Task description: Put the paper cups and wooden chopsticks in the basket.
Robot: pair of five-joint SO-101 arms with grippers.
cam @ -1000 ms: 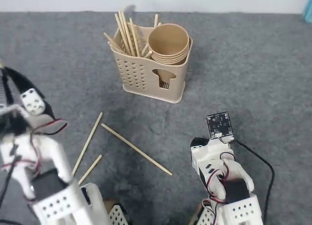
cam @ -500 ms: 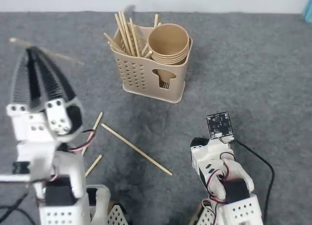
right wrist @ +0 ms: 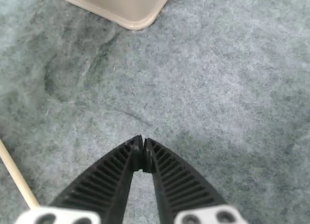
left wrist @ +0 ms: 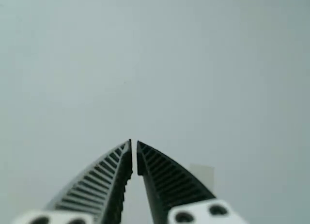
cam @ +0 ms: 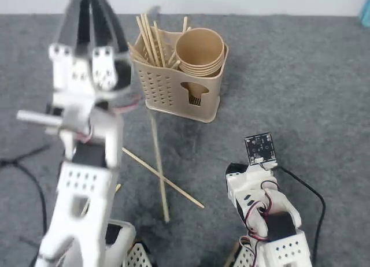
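Note:
The beige perforated basket (cam: 176, 85) stands at the back centre, holding a stack of paper cups (cam: 199, 47) and several wooden chopsticks (cam: 149, 39). Two long chopsticks lie crossed on the grey mat: one nearly straight (cam: 159, 171), one diagonal (cam: 173, 184). A short piece (cam: 117, 188) peeks out beside the left arm. My left gripper (cam: 89, 4) (left wrist: 134, 142) is raised high, left of the basket, shut with nothing in it and facing a blank wall. My right gripper (right wrist: 143, 142) rests shut and low over the mat in front of the basket corner (right wrist: 123, 8), by a chopstick end (right wrist: 17, 178).
The grey mat (cam: 300, 88) covers the table, with free room to the right of the basket. The right arm (cam: 260, 186) sits folded at the front right. The left arm's body (cam: 87, 163) stands over the front left and hides the mat behind it.
The left arm swung up and to the right, from the front left to beside the basket. The chopstick it carried is out of its fingers; a new stick lies across the diagonal one.

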